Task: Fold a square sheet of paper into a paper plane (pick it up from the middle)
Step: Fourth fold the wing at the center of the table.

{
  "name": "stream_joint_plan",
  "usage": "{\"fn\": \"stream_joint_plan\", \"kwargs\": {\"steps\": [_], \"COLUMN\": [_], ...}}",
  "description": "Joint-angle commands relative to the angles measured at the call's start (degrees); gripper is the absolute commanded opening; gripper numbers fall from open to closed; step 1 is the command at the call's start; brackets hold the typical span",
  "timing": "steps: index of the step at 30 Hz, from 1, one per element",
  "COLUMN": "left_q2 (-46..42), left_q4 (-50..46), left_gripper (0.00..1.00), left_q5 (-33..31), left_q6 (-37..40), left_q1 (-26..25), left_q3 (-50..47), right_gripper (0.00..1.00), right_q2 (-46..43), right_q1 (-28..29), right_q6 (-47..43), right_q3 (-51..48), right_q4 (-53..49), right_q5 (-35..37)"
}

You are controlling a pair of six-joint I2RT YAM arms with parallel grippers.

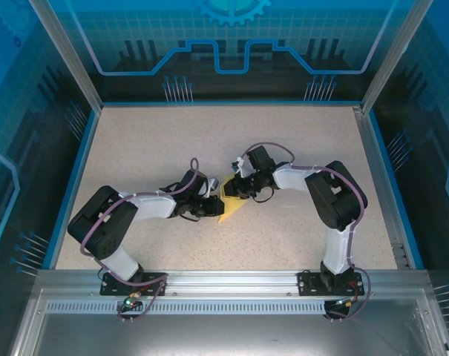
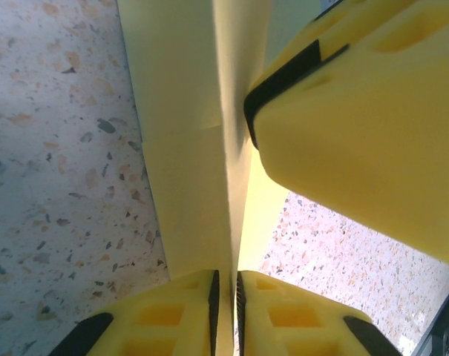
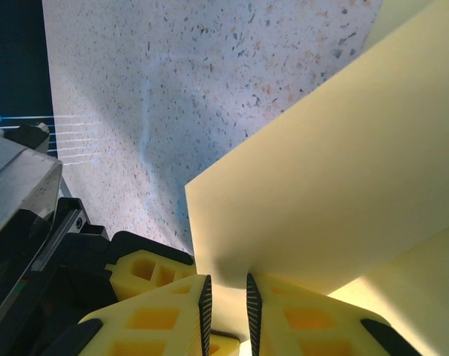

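On the speckled table [image 1: 172,141], the left arm [image 1: 135,208] is stretched from its base at 7 o'clock towards the centre; the left gripper [image 1: 208,208] is set at 8 o'clock of the yellow paper [image 1: 230,204], touching it; in the left wrist view its fingers [image 2: 172,315] are drawn almost together, only a thin slit being left, and an upright edge of the paper [image 2: 183,148] is pinched in that slit; folded layers of the paper are seen rising from the 6 o'clock edge to the 12 o'clock edge of that view, and a yellow finger of the other gripper [image 2: 358,126] is pressed against the paper at 2 o'clock; the paper is held just right of the table's centre, between the two grippers; the right gripper [image 1: 243,187] is placed at 1 o'clock of the paper, reached from the right arm [image 1: 335,196] at 3 o'clock; in the right wrist view its jaws are narrowly parted, and the lower edge of a broad paper panel [image 3: 335,185] lies behind them.
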Motion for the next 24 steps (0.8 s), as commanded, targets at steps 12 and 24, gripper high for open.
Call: {"fn": "stream_joint_plan", "kwargs": {"steps": [12,24], "left_q2": [-0.44,0.43], "left_q4": [-1.17,0.54], "left_gripper": [0.09,0.02], "left_q5": [2.32,5.48], "left_q6": [0.83,0.45], "left_q1": [0.44,1.92], "left_q3": [-1.94,-2.05], "right_gripper": [0.23,0.23], "right_q2": [1.28,1.74], "right_q1": [0.28,0.33], "right_q6": [-0.06,-0.24], "right_q3": [1.71,1.98], "right_q4": [-1.64,-2.00], "right_q5": [0.12,0.42]}}
